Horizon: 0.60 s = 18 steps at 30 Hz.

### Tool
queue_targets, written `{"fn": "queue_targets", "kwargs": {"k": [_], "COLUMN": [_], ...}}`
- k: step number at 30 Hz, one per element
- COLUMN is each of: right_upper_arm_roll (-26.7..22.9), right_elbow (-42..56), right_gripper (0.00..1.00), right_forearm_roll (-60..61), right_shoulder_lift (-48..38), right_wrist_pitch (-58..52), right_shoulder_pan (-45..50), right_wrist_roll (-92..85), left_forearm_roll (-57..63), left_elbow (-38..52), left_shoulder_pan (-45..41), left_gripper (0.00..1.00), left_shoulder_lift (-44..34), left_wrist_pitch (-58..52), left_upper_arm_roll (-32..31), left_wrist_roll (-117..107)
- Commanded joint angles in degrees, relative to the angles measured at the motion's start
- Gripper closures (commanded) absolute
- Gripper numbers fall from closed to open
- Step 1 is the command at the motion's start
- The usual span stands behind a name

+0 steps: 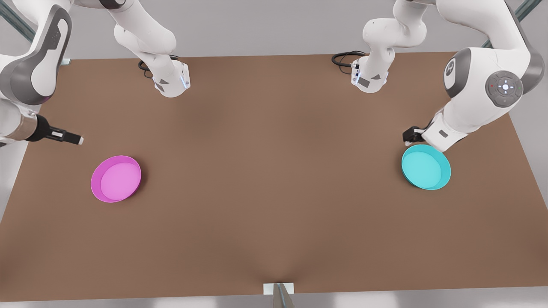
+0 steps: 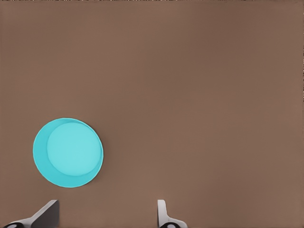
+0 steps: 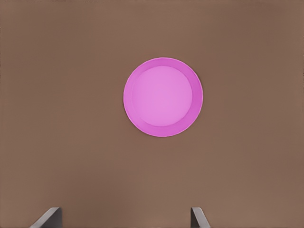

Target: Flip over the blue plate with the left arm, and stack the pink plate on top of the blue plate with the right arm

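The front view showed the whole brown matte worktop [image 1: 265, 192] with both arms reaching over it. The round, shallow turquoise-cyan blue plate [image 1: 426, 167] lay rim-up near the front view's right, and the round magenta pink plate [image 1: 116, 178], lighter inside, lay rim-up near the front view's left, the two well apart. The left wrist view added what the front view hid behind the arm: the left claw [image 2: 107, 216] had its two fingers spread wide, holding nothing, with the blue plate [image 2: 68, 152] below and off to one side of the gap. The right wrist view likewise showed the right claw [image 3: 126, 217] with fingers wide apart and empty, the pink plate [image 3: 163, 97] lying ahead of it on bare worktop. In the front view the left arm [image 1: 475, 98] bent down sharply so that its black claw [image 1: 412, 136] sat just beside the blue plate's far rim, whereas the right arm [image 1: 25, 77] was at the left edge, its black claw [image 1: 64, 136] held level, apart from the pink plate.
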Motion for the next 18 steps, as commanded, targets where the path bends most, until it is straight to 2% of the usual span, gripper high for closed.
{"fn": "queue_targets", "kwargs": {"k": [1,3,4,6,7,9,12,16,18], "right_upper_arm_roll": [0.1,0.1,0.3,0.4,0.4,0.4,0.4,0.5,0.5], "right_elbow": [0.0,0.1,0.1,0.2,0.4,0.5,0.6,0.6,0.6], "right_gripper": [0.00,0.00,0.00,0.00,0.00,0.00,0.00,0.00,0.00], "right_forearm_roll": [-0.6,-0.6,-0.6,-0.6,-0.5,-0.5,-0.5,-0.5,-0.5], "right_shoulder_lift": [0.0,0.0,0.0,0.2,0.2,0.3,0.3,0.3,0.3], "right_wrist_pitch": [3.9,3.7,3.6,3.0,2.3,2.3,2.3,2.2,2.2], "right_shoulder_pan": [-0.1,-0.1,0.0,0.0,0.0,0.0,0.1,0.1,0.1], "right_wrist_roll": [2.3,2.2,2.2,2.1,1.9,1.9,1.9,1.9,1.9], "left_forearm_roll": [-0.1,-0.4,-0.9,-7.6,-13.2,-20.1,-20.9,-21.0,-21.1], "left_elbow": [0.1,-1.5,-3.5,-4.1,-9.2,-12.0,-15.3,-15.4,-18.4], "left_shoulder_pan": [0.1,0.2,0.7,2.3,4.3,6.7,8.9,12.6,12.5], "left_gripper": [0.00,0.00,0.00,0.00,0.00,0.00,0.00,0.00,0.00], "left_shoulder_lift": [0.0,1.0,2.8,8.0,10.6,14.9,17.2,20.7,20.9], "left_wrist_pitch": [1.9,2.1,4.4,10.3,18.9,26.1,31.8,33.4,33.2], "left_upper_arm_roll": [0.0,0.4,3.7,12.9,18.5,24.2,27.5,28.4,28.4], "left_wrist_roll": [-2.2,-3.2,-4.0,16.0,31.1,50.4,69.7,73.5,76.6]}}
